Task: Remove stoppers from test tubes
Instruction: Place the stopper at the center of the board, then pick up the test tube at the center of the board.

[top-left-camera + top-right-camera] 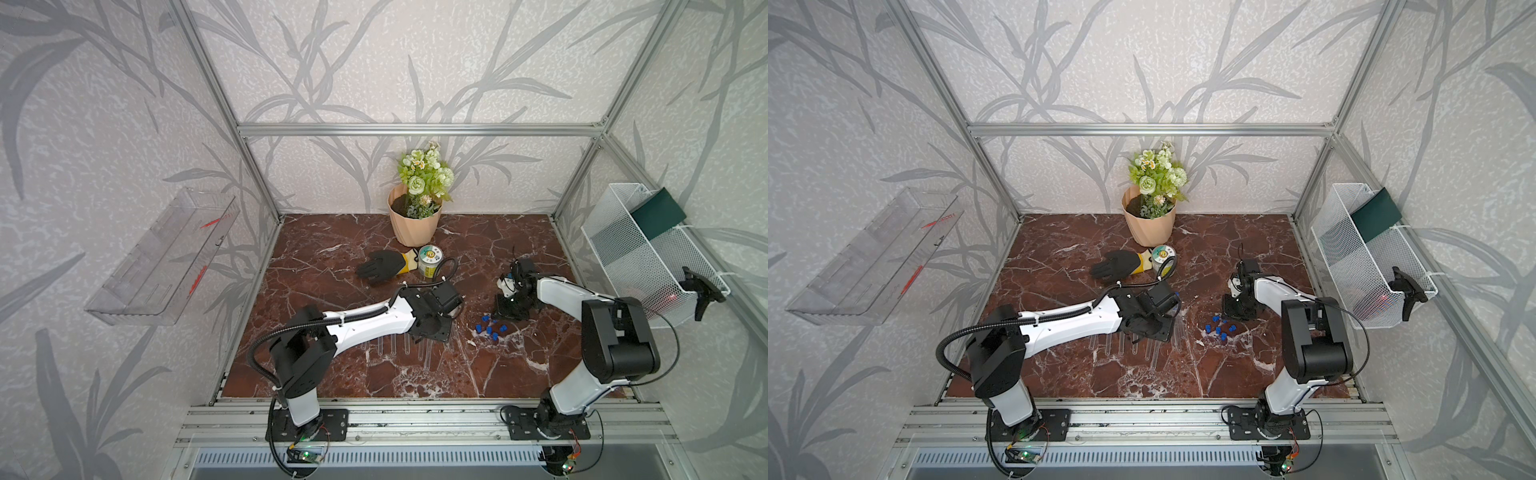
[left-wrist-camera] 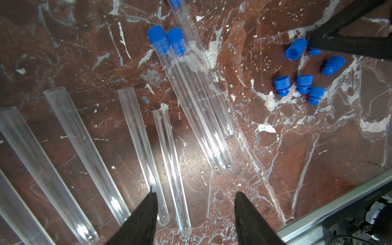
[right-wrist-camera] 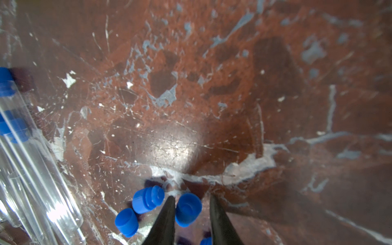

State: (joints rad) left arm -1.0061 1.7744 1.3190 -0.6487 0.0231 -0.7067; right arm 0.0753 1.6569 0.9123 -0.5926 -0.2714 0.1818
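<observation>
**Front of worktop [image 1: 316, 374].** At least five open test tubes [image 2: 84, 148] lie side by side and apart, with their rounded ends toward the base rail. The left claw [image 2: 195, 197] hangs over those ends, jaws spread and holding nothing.

**Just beyond.** Three capped tubes [image 2: 191, 101] lie touching one another. Their seated stoppers [image 2: 158, 40] point away from the rail. This part of the task is not yet done.

**Beside them.** About six loose stoppers [image 2: 304, 83] lie in a small scatter. The right claw [image 3: 192, 199] stands over it with jaws parted. One blue stopper [image 3: 187, 209] lies between them, touching one finger and clear of the other, so I judge it not gripped.

**Handling, as judged.**
- The tubes look light, stiff, smooth and round, so they are likely to roll or slip, and may crack if pinched hard.
- Take the outermost capped tube first, holding it on the barrel just below its mouth.
- Take the stopper by its wide flanged head and pull along the tube's axis.

**Rear.** A black glove [image 1: 380, 266] and a small jar [image 1: 430, 259] lie well apart from the work. A flower pot [image 1: 413, 220] stands at the back wall.
</observation>
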